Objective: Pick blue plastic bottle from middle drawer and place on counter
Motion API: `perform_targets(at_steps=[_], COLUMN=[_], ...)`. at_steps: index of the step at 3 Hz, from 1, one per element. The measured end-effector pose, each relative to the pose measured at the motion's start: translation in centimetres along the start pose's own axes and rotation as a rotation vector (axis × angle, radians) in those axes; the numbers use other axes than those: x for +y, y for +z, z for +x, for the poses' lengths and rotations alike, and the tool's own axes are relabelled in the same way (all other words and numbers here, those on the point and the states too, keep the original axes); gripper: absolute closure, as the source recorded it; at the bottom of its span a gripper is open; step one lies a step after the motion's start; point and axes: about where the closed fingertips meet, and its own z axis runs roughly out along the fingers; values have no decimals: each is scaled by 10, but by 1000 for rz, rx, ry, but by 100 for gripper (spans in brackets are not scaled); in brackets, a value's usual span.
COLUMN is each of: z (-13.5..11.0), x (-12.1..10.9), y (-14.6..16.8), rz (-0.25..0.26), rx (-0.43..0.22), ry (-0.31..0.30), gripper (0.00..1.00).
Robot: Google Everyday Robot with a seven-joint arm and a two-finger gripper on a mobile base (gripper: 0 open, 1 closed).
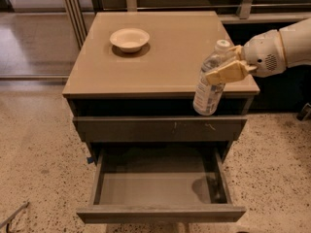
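Bench [165, 62]: tan square top, thin pale border line, sits on the grey-brown drawer stack.
Floor [39, 149] round the bench: speckled beige.
Middle drawer [150, 187]: below the bench, pulled right out toward the camera. Nothing lying on its grey floor, only a dark shadow patch [201, 188] at the right.
Scratched drawer front [146, 128]: between the bench and the open drawer, shut, with small white marks right of centre.
Arm [291, 45]: white, comes in from the right, level with the bench's right edge.
Cream bowl [129, 39]: on the bench, back-left area, upright.
Blue plastic bottle [208, 95]: at the bench's front-right corner, off the surface, not touching it. The white cap shows against the bench top. The lower body hangs in front of the bench's front edge, over the dark gap above the scratched front. Slightly tilted, cap toward the right.
Claw [219, 64]: at the same front-right corner, clamped on the bottle's upper half. One tan finger [226, 73] lies across the near side; the other is behind the bottle.
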Motion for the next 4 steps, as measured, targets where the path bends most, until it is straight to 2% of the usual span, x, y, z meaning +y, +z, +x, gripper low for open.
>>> perform_targets(at_steps=[1, 2, 3, 4], z=[-1, -13, -19, -20], x=[-2, -21, -62, -86], y=[0, -4, -6, -6], rz=[4, 22, 58, 82], rx=[10, 18, 17, 5], ry=[14, 67, 94, 92], gripper=[100, 100, 100, 100])
